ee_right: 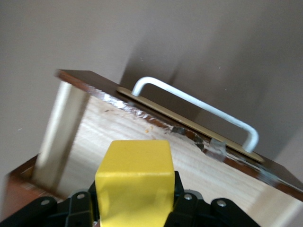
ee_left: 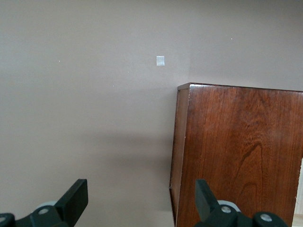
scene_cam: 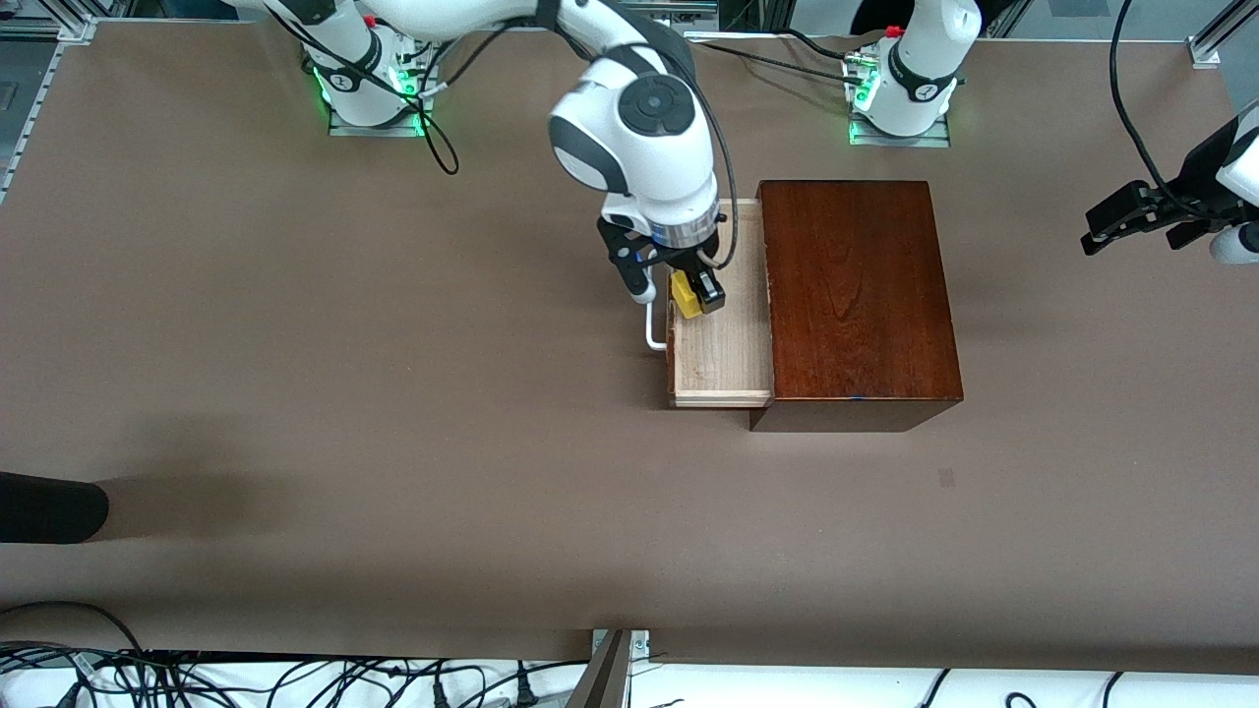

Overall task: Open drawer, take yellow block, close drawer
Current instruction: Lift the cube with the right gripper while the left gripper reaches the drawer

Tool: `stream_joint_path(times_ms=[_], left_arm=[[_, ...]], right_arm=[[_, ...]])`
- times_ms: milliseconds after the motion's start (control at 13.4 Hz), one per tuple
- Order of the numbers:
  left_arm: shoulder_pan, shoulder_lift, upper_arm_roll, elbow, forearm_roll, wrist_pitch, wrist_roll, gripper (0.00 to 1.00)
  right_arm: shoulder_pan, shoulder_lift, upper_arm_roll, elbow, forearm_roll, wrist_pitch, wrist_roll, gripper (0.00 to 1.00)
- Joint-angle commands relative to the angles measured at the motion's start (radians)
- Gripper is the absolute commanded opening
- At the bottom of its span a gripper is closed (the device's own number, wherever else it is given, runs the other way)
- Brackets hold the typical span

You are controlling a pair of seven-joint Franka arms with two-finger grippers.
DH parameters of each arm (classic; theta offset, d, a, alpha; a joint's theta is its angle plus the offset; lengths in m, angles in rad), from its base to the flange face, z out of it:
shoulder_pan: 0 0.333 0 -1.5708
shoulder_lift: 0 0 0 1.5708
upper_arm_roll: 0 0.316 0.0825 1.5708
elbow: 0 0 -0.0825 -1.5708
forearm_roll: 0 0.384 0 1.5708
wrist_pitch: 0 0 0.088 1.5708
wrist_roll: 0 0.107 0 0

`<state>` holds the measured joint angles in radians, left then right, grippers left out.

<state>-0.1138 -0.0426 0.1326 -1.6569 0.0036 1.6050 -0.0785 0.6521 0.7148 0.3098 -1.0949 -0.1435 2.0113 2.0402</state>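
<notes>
A brown desk (scene_cam: 295, 344) spreads under even light, a small pale square mark (scene_cam: 946, 478) on it toward the front camera. A dark rounded object (scene_cam: 49, 506) juts in at one edge; tangled black cables (scene_cam: 246, 678) line the nearest edge.

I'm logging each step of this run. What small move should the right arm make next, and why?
Probably lift straight up. The right gripper is shut on the yellow block over the open drawer, close to its white handle; rising first should clear the drawer front. The left gripper waits open beside the wooden box.
</notes>
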Motion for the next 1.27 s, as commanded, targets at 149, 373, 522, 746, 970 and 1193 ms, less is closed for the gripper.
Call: stream_joint_path(times_ms=[149, 373, 522, 746, 970, 1193], left_arm=[[-0.006, 0.009, -0.008, 0.026, -0.019, -0.016, 0.008, 1.0], [-0.007, 0.016, -0.025, 0.026, -0.028, -0.013, 0.006, 1.0], [-0.007, 0.035, -0.025, 0.028, -0.065, -0.007, 0.003, 1.0], [-0.015, 0.056, -0.056, 0.054, -0.063, -0.007, 0.013, 1.0], [-0.018, 0.084, -0.057, 0.074, -0.066, -0.01, 0.008, 1.0], [-0.018, 0.101, -0.088, 0.089, -0.066, -0.013, 0.005, 1.0]], right_arm=[[-0.078, -0.15, 0.005, 0.01, 0.074, -0.191, -0.326, 0.0], [-0.137, -0.23, -0.003, 0.006, 0.07, -0.372, -0.687, 0.0], [-0.146, -0.273, -0.055, 0.004, 0.059, -0.507, -0.956, 0.0], [-0.146, -0.342, -0.159, -0.028, 0.059, -0.594, -1.291, 0.0], [-0.146, -0.426, -0.244, -0.129, 0.064, -0.595, -1.532, 0.0], [-0.146, -0.507, -0.336, -0.239, 0.073, -0.576, -1.771, 0.0]])
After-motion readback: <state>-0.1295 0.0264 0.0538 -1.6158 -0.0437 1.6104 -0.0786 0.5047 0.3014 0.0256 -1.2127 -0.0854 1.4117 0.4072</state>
